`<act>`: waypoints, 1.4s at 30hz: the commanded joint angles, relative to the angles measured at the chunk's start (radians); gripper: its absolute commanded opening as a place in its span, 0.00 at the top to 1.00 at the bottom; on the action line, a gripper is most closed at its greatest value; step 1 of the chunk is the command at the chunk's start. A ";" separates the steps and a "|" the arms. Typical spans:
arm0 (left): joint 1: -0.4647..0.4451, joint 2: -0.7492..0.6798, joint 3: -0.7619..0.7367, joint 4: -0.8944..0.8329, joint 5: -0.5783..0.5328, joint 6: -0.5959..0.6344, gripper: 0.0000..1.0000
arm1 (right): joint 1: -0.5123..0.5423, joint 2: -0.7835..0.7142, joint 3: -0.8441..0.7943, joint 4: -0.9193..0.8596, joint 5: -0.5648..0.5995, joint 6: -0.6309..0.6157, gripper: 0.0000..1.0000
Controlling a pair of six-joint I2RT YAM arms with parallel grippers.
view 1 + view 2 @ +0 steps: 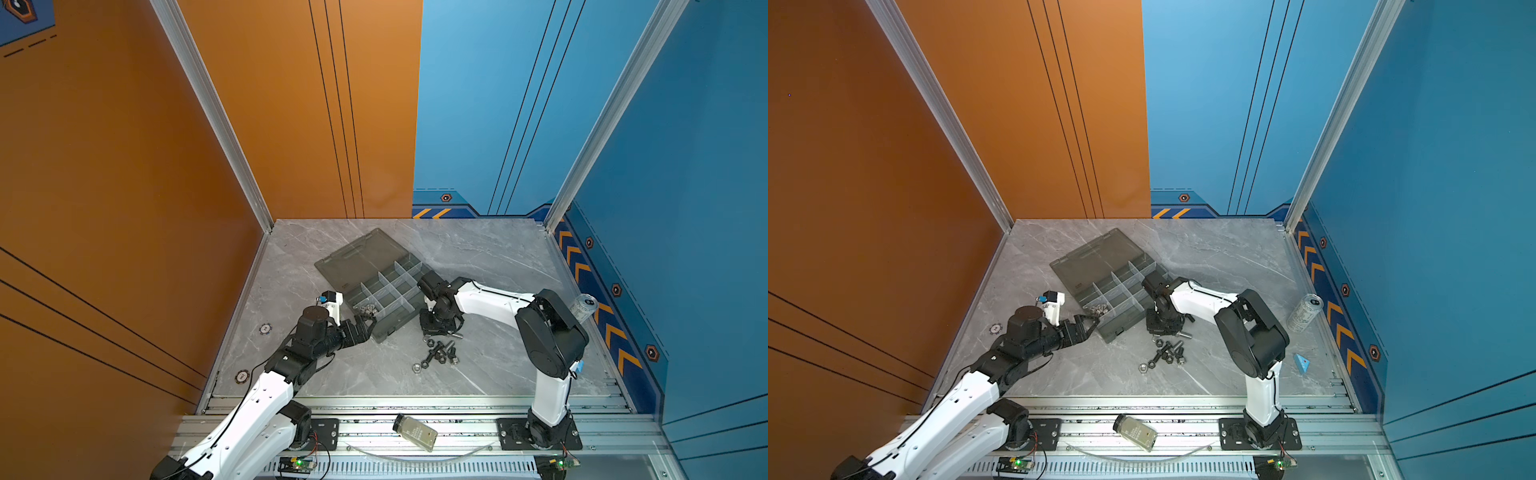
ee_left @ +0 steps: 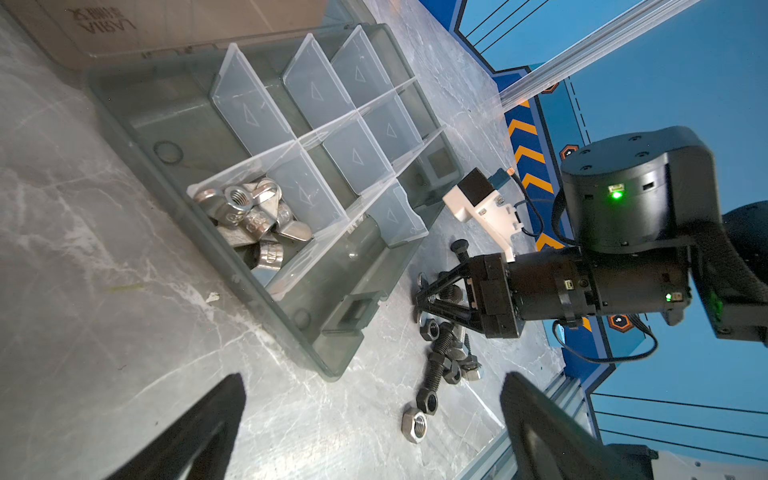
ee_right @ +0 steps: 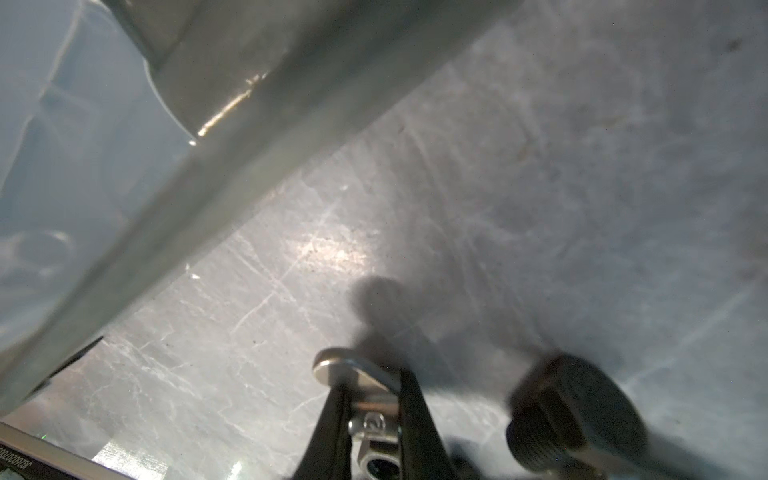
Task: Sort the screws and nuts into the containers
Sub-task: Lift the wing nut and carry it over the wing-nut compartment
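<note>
The right gripper (image 3: 374, 419) is pressed together on a small shiny silver wing nut (image 3: 353, 372). One wing pokes past the black fingertips, low in the centre of the right wrist view, and a blurred black screw (image 3: 577, 411) lies just beside it. In both top views this gripper stands low over the grey marbled table (image 1: 498, 257), by the lower right corner of the smoky-grey plastic organiser box (image 1: 397, 328). It is just above the loose pile of black screws and nuts (image 1: 440, 353). The cell that holds heaped silver wing nuts (image 2: 249, 216) lies to its left, beyond the box wall, so the carry probably runs leftward. The left gripper (image 1: 366, 323), spread wide and empty, hovers nearer that cell.
</note>
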 commanded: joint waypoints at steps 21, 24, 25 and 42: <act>0.007 -0.024 -0.006 -0.021 0.013 0.000 0.02 | 0.052 -0.141 0.173 0.059 -0.178 -0.283 0.95; 0.008 -0.030 0.000 -0.029 0.014 0.003 0.02 | 0.071 -0.083 0.256 0.097 -0.177 -0.268 0.95; 0.008 -0.032 0.000 -0.032 0.013 0.004 0.02 | 0.078 -0.058 0.288 0.107 -0.176 -0.264 0.95; 0.018 -0.055 -0.002 -0.052 0.014 0.009 0.02 | 0.124 0.291 0.632 0.079 -0.083 -0.218 0.91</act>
